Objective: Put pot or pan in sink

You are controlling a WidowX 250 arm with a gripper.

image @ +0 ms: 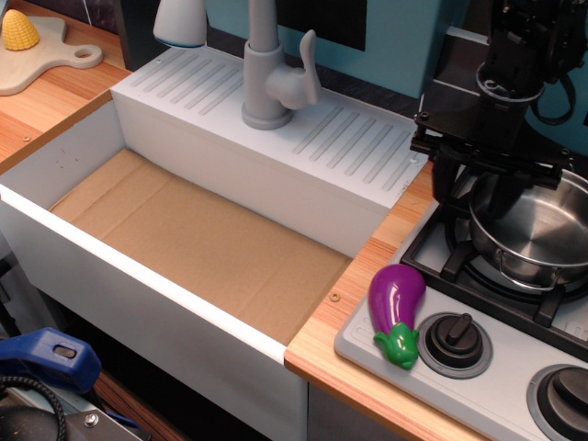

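Note:
The shiny steel pot (pixel 542 234) stands on the back left burner of the toy stove (pixel 501 363) at the right. My black gripper (pixel 474 195) hangs over the pot's left rim. One finger (pixel 447 179) is outside the rim and the other is inside it. The jaws stand a little apart, and I see no firm grip on the rim. The white sink (pixel 138 276), with its brown cardboard bottom, lies to the left of the stove. Nothing lies in it.
A grey faucet (pixel 271 83) stands on the ribbed white ledge behind the sink. A purple toy eggplant (pixel 397 308) lies at the stove's front left corner, next to a black knob (pixel 457 340). A board with toy corn (pixel 20 32) sits far left.

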